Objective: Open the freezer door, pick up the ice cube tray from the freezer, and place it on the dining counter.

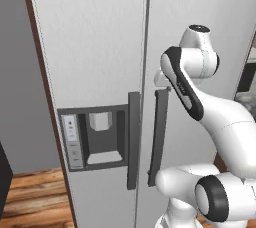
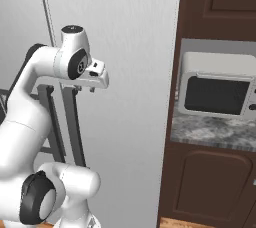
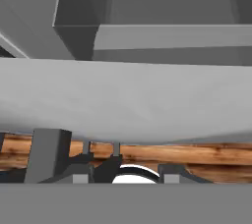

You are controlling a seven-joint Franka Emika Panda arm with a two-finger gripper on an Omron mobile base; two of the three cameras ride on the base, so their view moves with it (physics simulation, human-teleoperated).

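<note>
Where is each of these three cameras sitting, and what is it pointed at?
Left base view: behind the arm's left, facing the freezer door and its handle; arm at right.
Right base view: behind its right, facing the fridge and microwave; arm at left.
Hand view: on the hand, close against grey fridge surfaces.
Both base views share the fridge handles.

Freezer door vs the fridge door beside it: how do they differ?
The freezer door carries a dark recessed dispenser panel; the fridge door is plain. The freezer door's bar handle sits on its right edge, the fridge door's handle on its left. Both are light grey and closed.
</note>
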